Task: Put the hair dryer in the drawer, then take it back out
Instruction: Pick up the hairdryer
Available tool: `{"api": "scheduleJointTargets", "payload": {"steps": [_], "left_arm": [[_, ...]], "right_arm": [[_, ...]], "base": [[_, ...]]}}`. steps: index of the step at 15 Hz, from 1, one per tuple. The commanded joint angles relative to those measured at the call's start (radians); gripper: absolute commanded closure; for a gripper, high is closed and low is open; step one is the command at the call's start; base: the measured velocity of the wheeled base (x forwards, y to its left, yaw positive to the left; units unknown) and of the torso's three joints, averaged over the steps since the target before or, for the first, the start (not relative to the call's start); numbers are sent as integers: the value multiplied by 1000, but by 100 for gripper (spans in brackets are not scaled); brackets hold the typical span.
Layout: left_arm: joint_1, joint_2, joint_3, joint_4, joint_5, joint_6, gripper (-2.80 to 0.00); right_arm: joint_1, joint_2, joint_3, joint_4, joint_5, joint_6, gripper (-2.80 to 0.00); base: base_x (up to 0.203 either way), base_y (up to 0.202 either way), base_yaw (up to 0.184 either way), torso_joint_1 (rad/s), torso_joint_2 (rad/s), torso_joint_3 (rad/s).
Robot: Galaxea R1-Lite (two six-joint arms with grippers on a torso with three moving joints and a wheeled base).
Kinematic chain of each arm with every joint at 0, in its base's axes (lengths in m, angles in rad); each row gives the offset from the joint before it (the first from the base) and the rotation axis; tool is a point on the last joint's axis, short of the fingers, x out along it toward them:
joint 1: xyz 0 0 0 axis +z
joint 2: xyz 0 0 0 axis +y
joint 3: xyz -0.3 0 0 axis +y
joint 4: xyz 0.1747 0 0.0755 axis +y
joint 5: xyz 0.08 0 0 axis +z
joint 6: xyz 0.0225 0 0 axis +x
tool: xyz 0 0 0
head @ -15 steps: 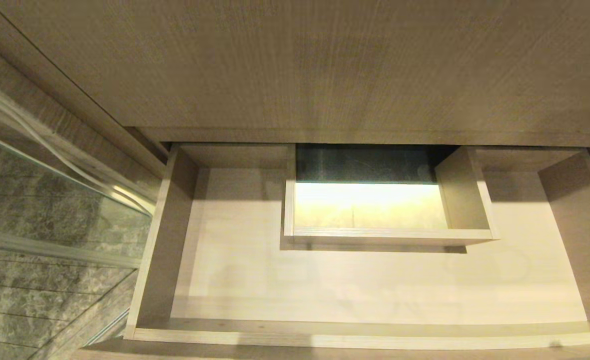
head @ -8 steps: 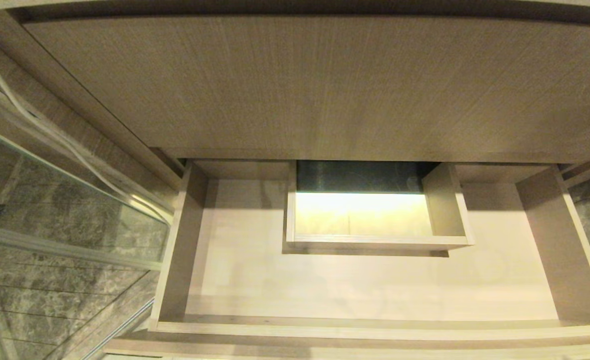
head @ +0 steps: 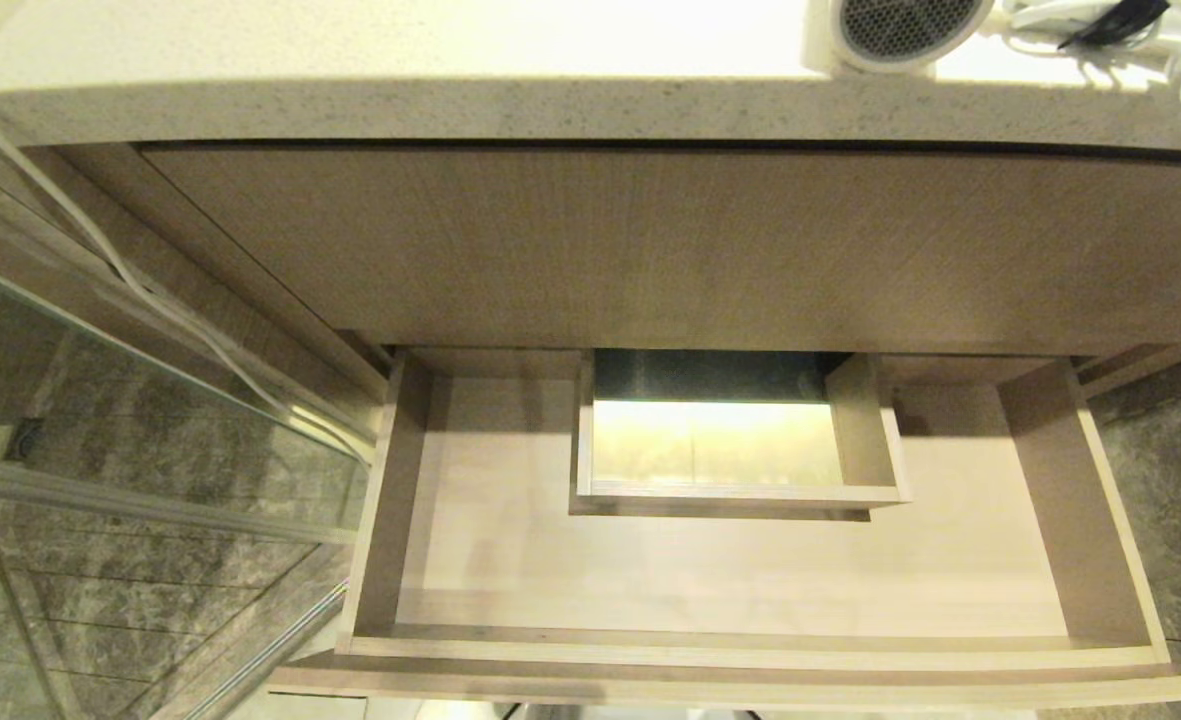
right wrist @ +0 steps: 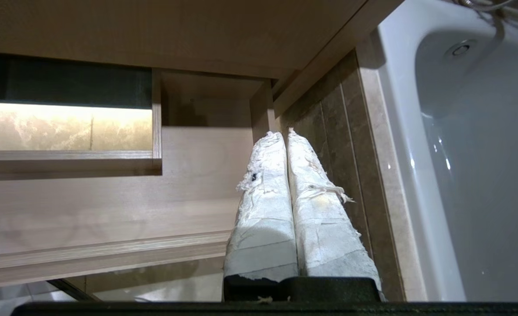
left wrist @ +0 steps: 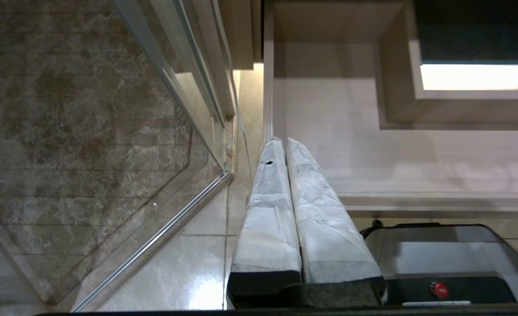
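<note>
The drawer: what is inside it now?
The drawer holds nothing loose, only its boxed cutout. The hair dryer lies on the countertop above.

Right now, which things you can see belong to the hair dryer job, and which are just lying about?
For the job:
- hair dryer, on the countertop
- drawer, pulled open, nothing in it
- left gripper and right gripper, both shut, holding nothing

Just there:
- glass panel
- bathtub
</note>
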Motion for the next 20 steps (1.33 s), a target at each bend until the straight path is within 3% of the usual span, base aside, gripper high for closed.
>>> {"api": "scheduleJointTargets", "payload": {"steps": [1,14,20], "left_arm": [[0,0,0,0,0,0,0],[0,0,1,0,0,0,0],[0,0,2,0,0,0,0]], "right_arm": [[1,6,-3,1,-1,-3,0],[1,62,-54,14,2,-11,0],[2,94,-109,67,2,-45,0]], "base": [[0,0,0,291,-515,-246],[0,0,0,291,-559,-269],[0,0,0,58,-79,-23]]}}
